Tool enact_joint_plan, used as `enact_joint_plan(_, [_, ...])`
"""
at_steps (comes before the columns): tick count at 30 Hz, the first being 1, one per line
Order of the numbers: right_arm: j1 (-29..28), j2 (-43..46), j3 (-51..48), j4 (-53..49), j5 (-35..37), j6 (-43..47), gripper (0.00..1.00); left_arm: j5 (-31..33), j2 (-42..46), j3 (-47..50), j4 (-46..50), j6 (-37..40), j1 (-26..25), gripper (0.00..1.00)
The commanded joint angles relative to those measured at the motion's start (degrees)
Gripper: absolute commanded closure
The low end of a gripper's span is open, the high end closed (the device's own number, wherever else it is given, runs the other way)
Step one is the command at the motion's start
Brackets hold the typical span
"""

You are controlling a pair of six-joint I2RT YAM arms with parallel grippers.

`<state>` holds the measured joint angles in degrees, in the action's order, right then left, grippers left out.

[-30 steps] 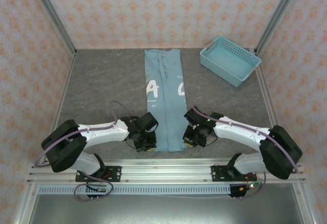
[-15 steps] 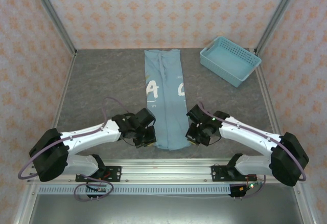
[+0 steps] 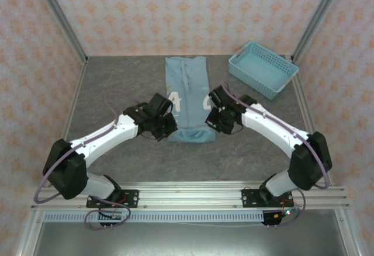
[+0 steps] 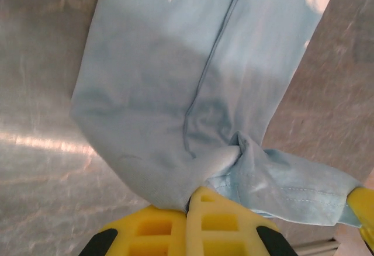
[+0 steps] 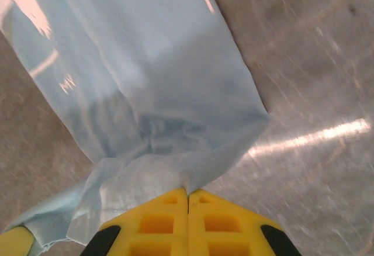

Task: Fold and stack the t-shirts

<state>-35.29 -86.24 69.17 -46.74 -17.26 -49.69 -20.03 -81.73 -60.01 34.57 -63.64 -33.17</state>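
Top external: both arms extended, left fingers [image 4: 166, 232] and right fingers [image 5: 158, 221] pinching t-shirt [image 3: 187, 79].

Bright, even light is falling from above. In the wrist views glare is streaking the table [image 4: 41, 142] — left-centre in one, right-centre in the other — and soft shadow is darkening the t-shirt [image 4: 175, 63] mid-frame.

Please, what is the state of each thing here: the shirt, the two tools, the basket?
t-shirt: narrow strip, near end doubled back, pinched at both corners.
left tool: shut on the t-shirt.
right tool: shut on the t-shirt.
basket: upright, apart from the t-shirt.
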Motion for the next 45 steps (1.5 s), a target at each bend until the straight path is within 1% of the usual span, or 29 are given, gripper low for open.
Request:
enact_joint_plan(1, [2.2,-5.3,5.0,-1.6,2.6,4.9,1.0,2.1,-3.3,-4.3,1.7,3.9,3.6,1.0])
enact_joint_plan(6, [5.4,-13.8,13.7,-1.6,3.2,6.9,1.0,0.9,-10.5,-10.7,1.4,6.9,8.2,1.0])
enact_joint_plan(15, [9.1,-24.9,24.7,-1.8,3.1,7.8,1.0,0.5,-21.5,-20.6,1.9,10.8,13.3,1.0])
enact_joint_plan(22, [10.3,-31.6,31.6,-2.4,2.8,7.8,1.0,-0.7,-27.3,-26.3,1.1,12.5,15.4,1.0])
enact_joint_plan(29, [10.7,-37.9,38.5,-5.1,3.9,7.4,1.0,-2.2,-36.0,-33.5,2.6,14.7,16.2,1.0])
enact_joint_plan(33, [11.1,-40.7,42.4,-8.8,7.2,6.0,1.0,-2.0,-40.2,-37.8,4.0,15.9,17.1,1.0])
enact_joint_plan(36, [11.3,-41.5,43.7,-9.5,9.3,5.0,1.0,-2.3,-42.6,-41.0,4.9,16.3,17.8,1.0])
enact_joint_plan(40, [11.4,-42.8,45.8,-10.5,9.7,4.5,1.0,-2.8,-44.9,-44.3,6.2,16.6,18.3,1.0])
enact_joint_plan(45, [11.4,-42.5,46.1,-9.8,10.3,3.9,1.0,-3.4,-45.7,-45.4,6.6,17.0,18.4,1.0])
